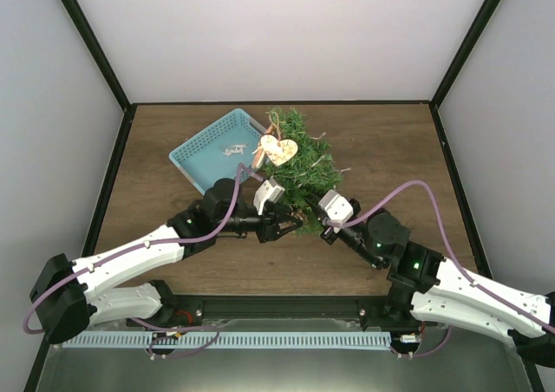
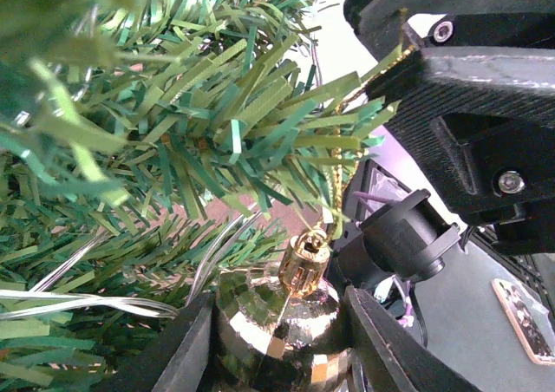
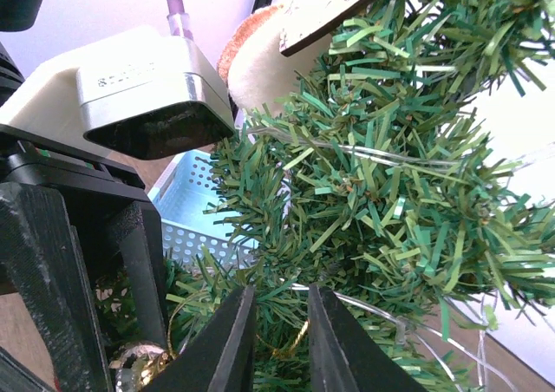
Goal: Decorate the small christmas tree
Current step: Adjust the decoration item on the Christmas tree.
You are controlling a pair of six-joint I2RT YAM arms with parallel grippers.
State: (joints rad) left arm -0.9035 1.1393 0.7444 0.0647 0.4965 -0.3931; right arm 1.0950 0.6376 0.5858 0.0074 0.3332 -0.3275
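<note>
The left gripper (image 2: 277, 298) is clamped on a gold mirrored bauble (image 2: 264, 336), with one finger on each side of it. The bauble's gold cap (image 2: 303, 264) and thin gold cord (image 2: 331, 179) rise out of the jaws into the needles. The small christmas tree (image 1: 303, 165) stands on the desk (image 1: 390, 149) straight ahead of this gripper, its branches crowding right over the bauble. The right gripper (image 3: 282, 292) faces the same tree, just beside the left one. Its fingers stand close together with a narrow slit between them, pushed in among the needles. Whether they pinch anything there cannot be told. Beyond the left gripper, beside the tree, sits a light-blue basket (image 1: 212, 149). Wooden heart ornaments (image 1: 277, 150) hang on the tree, farther out than both grippers.
</note>
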